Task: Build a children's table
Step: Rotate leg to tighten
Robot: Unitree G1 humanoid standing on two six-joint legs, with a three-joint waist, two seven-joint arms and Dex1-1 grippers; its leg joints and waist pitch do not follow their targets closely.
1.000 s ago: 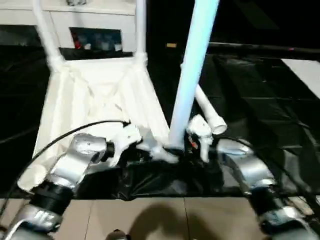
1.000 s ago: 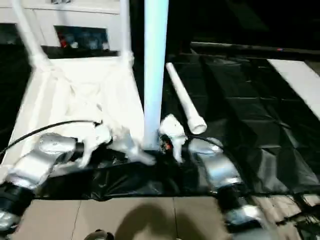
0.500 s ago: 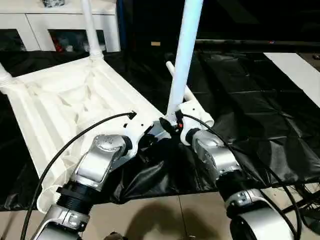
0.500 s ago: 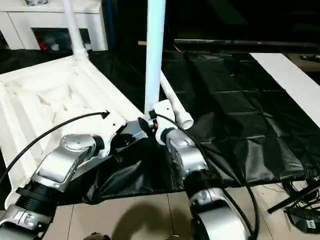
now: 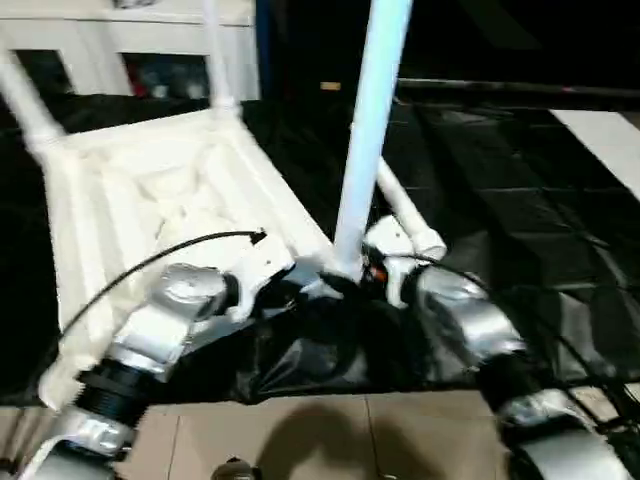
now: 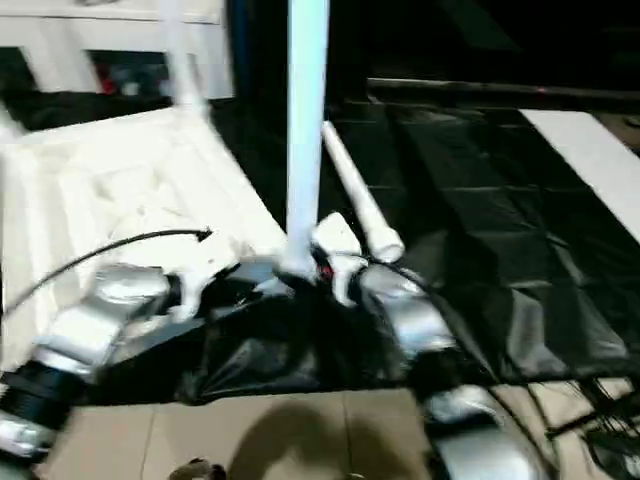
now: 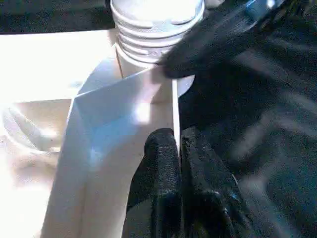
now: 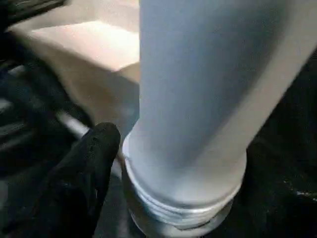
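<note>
The left end effector [image 7: 178, 163] is pinched shut on the thin rim of the upturned white table top [image 5: 150, 190], at its near right corner; in the left wrist view its two black fingers [image 7: 158, 173] press from either side of the upright plastic edge. The right end effector [image 5: 375, 275] sits at the base of the upright leg [image 5: 368, 130], just right of it. In the right wrist view one black finger [image 8: 79, 178] stands beside the leg's ribbed foot without visibly touching it, and the other finger cannot be made out, so I cannot tell whether this end effector has hold of the leg. That leg stands nearly vertical in the corner socket [image 7: 153, 44] at the near right corner of the table top, its threaded end seated there. The table top lies underside up on a black sheet [image 5: 520, 200] spread over a raised work table, its ribs showing. Two more legs stand in the far corners: one at the far right corner [image 5: 212, 50], one at the far left corner [image 5: 25, 100]. A fourth leg [image 5: 408, 215] lies loose on the sheet just right of the upright leg, its flared end toward the robot. Beyond the table top stands a white cabinet [image 5: 130, 40]. Tan floor tiles [image 5: 300, 440] show at the near edge.
</note>
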